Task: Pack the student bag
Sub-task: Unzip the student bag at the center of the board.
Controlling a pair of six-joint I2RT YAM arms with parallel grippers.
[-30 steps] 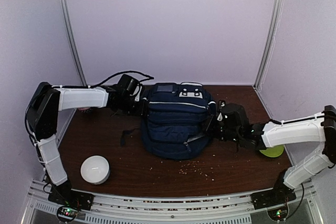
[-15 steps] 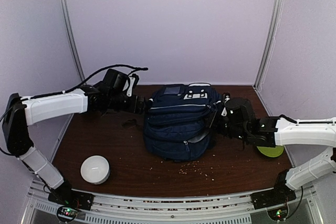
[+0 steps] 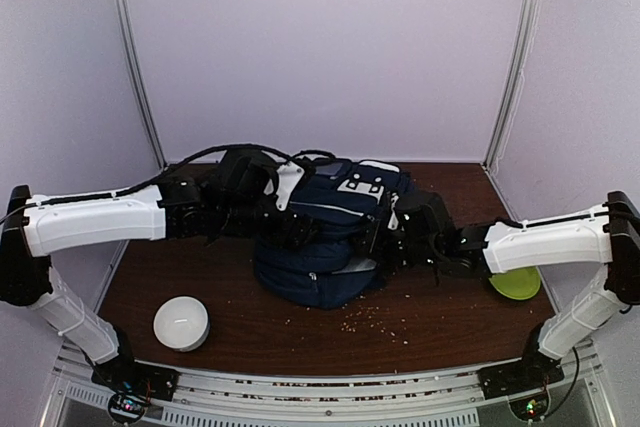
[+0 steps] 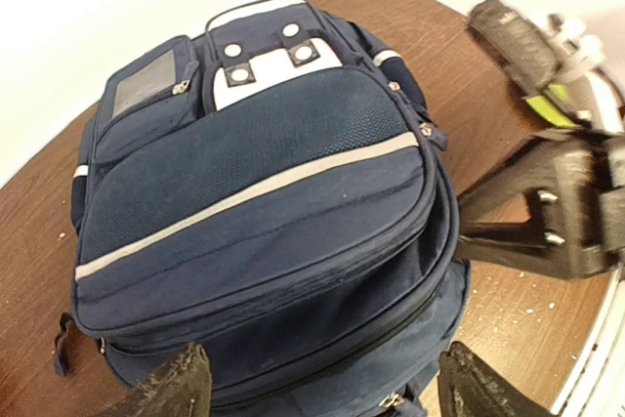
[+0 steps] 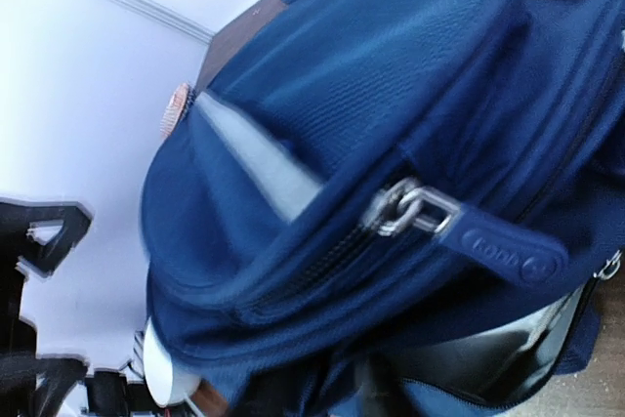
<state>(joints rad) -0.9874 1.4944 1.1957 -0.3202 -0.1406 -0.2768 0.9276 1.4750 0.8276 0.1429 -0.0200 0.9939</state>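
The bag (image 3: 335,247) lies mid-table (image 3: 200,287) toward the back edge, its length running back to front, slightly skewed. The left gripper (image 4: 322,383) hangs over its left side, jaws wide and empty. The right gripper (image 3: 390,237) is close at the right side, facing a zipper pull (image 5: 415,207). I cannot tell how its jaws stand.

One bag (image 3: 320,272), one bowl (image 3: 181,323), one disc (image 3: 515,285)

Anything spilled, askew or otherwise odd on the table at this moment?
Yes. Small pale crumbs lie scattered on the table in front of the student bag, like a spill. Low on the bag a compartment gapes, showing light grey lining.
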